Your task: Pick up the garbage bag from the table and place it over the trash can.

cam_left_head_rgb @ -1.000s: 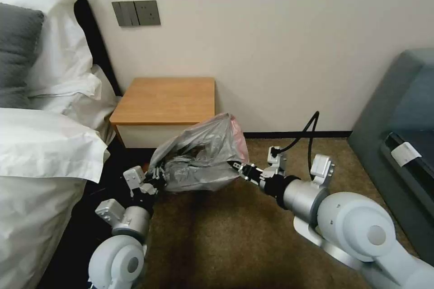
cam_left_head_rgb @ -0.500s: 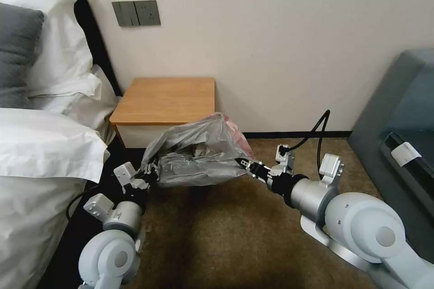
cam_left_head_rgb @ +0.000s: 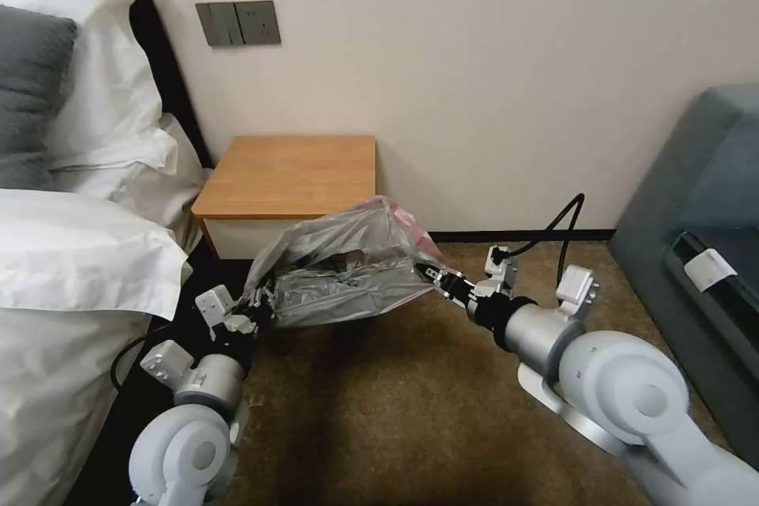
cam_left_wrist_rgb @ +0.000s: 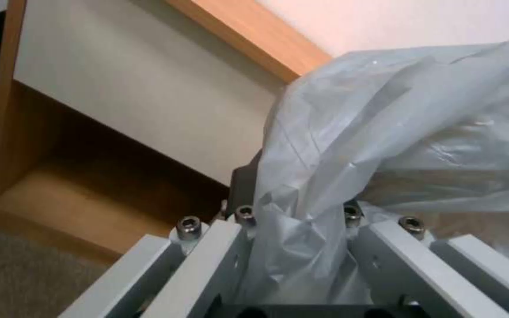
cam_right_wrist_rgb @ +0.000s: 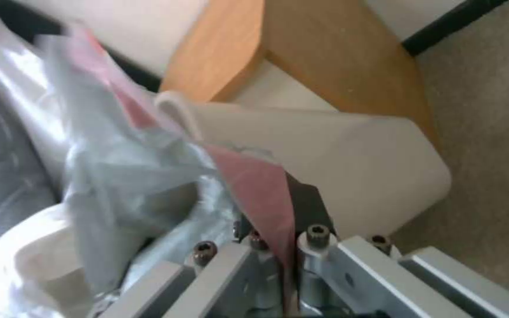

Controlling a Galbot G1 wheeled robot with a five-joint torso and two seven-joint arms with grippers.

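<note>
Nearest to the robot, the two arms reach forward and low over the brown carpet (cam_left_head_rgb: pixel 379 411). The left pincer (cam_left_head_rgb: pixel 263 307) is closed on the left end of the garbage bag (cam_left_head_rgb: pixel 348 269); in the left wrist view the grey plastic (cam_left_wrist_rgb: pixel 384 145) is bunched and runs down between its metal fingers (cam_left_wrist_rgb: pixel 219 247). The right pincer (cam_left_head_rgb: pixel 429 275) is closed on the right end of the bag, and in the right wrist view the pinkish edge (cam_right_wrist_rgb: pixel 254 181) of the bag goes between its fingers (cam_right_wrist_rgb: pixel 337 256).

The bag is off the surface and hangs stretched between both pincers, in front of the nightstand and above the floor. Its mouth is partly open and its film is crinkled. The pink edge (cam_left_head_rgb: pixel 407 223) shows at the upper right of the bag in the head view.

Just behind the bag, the right wrist view shows the cream trash can (cam_right_wrist_rgb: pixel 349 159) with its rolled rim (cam_right_wrist_rgb: pixel 175 110); the bag lies against the rim, but I cannot tell if it already goes around it.

Farther, the nightstand (cam_left_head_rgb: pixel 292 174) stands against the wall, its orange-brown top bare. The bed with white pillows (cam_left_head_rgb: pixel 87 245) is on its left.
</note>
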